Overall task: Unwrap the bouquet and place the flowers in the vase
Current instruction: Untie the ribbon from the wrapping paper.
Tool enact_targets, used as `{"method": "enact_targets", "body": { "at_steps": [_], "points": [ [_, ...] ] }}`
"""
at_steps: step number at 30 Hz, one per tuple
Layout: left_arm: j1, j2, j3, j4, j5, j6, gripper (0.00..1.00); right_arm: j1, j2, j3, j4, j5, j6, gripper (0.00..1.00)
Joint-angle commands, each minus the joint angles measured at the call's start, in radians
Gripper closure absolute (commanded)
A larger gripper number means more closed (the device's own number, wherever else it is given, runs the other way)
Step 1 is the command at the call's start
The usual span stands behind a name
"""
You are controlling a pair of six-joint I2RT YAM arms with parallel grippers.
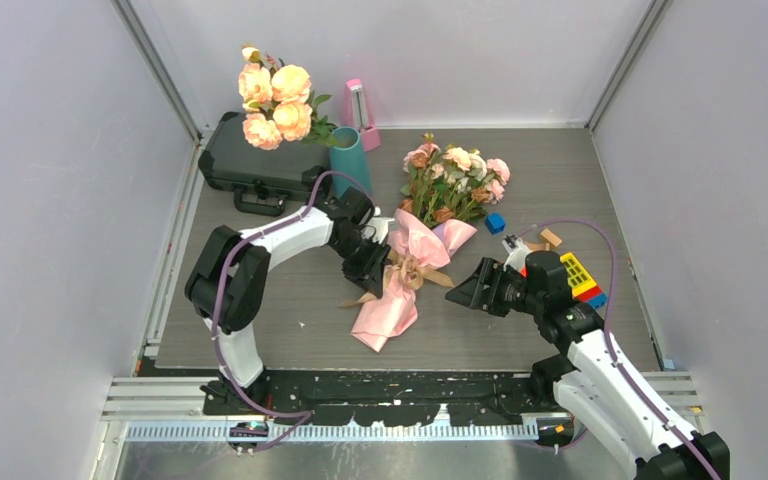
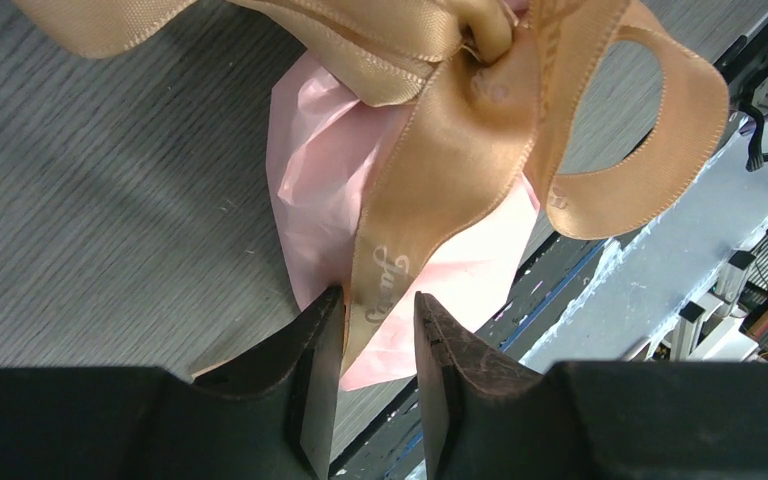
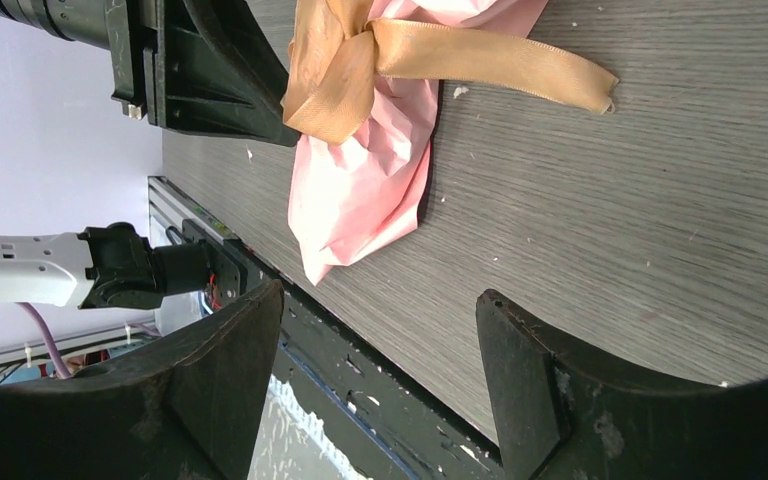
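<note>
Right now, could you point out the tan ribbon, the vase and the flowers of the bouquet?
tan ribbon (image 2: 460,150): left wrist view, on the wide band under the knot.
vase (image 1: 350,162): top external view, on its teal side wall.
flowers (image 1: 458,157): top external view, on a cream rose head.

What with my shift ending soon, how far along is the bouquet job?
Done: nothing yet; the bouquet lies on the table, paper on, tan ribbon knotted. In hand: the left gripper brackets a ribbon tail, grip unclear; the right gripper hangs open nearby. Left: untie, strip the paper, move the flowers to the vase.
</note>
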Motion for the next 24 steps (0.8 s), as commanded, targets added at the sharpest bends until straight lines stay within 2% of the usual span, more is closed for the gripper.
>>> {"method": "enact_targets", "body": {
  "at_steps": [1, 7, 16, 19, 24],
  "points": [
    [0.0, 0.012, 0.01, -0.005, 0.032, -0.01, 0.67, -0.003, 0.005, 0.0, 0.044, -0.021, -0.001, 0.24],
    [0.001, 0.017, 0.007, 0.004, 0.055, -0.018, 0.68, -0.002, 0.011, 0.001, 0.051, -0.023, -0.001, 0.24],
    [0.001, -0.002, 0.019, -0.003, 0.032, -0.015, 1.0, -0.002, 0.021, 0.005, 0.056, -0.025, -0.003, 0.24],
    [0.003, -0.053, 0.018, -0.004, -0.068, -0.006, 1.0, -0.002, 0.018, 0.008, 0.057, -0.03, -0.012, 0.24],
    [0.005, -0.101, 0.01, 0.003, -0.116, 0.001, 1.0, 0.0, 0.017, 0.035, 0.04, -0.002, -0.062, 0.24]
  ]
}}
